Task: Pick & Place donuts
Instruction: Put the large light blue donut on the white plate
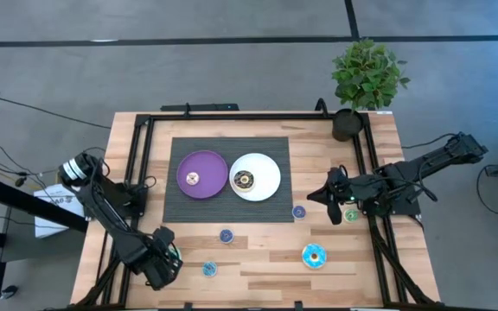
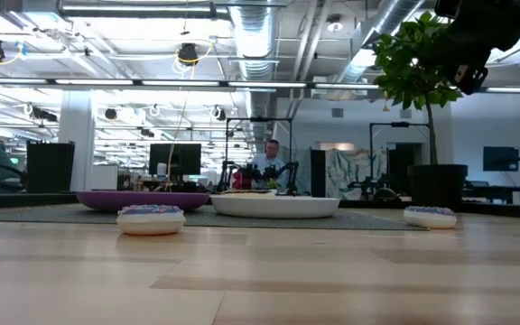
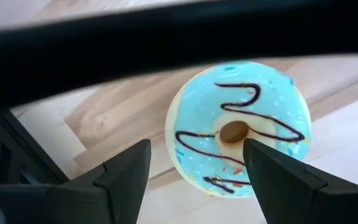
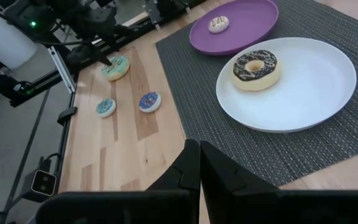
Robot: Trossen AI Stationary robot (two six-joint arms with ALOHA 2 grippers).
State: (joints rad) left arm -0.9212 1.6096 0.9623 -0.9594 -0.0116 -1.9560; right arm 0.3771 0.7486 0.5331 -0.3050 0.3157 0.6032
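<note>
left gripper (image 3: 194, 171) hangs spread over the cyan-iced toy donut with brown squiggle (image 3: 238, 127); its fingers look off-centre, so closing might nudge it aside. right gripper (image 4: 199, 163) waits pressed together.

Pale wood-grain table (image 1: 258, 259), dark woven matt mat (image 1: 227, 206), glossy white plate (image 4: 316, 87).

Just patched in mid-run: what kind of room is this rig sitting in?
Most likely an open-plan office or robotics lab. The low view shows exposed ceiling ducts, desks with monitors and a person seated behind the table, plus what looks like another arm rig. A potted plant stands at the table's corner.
</note>
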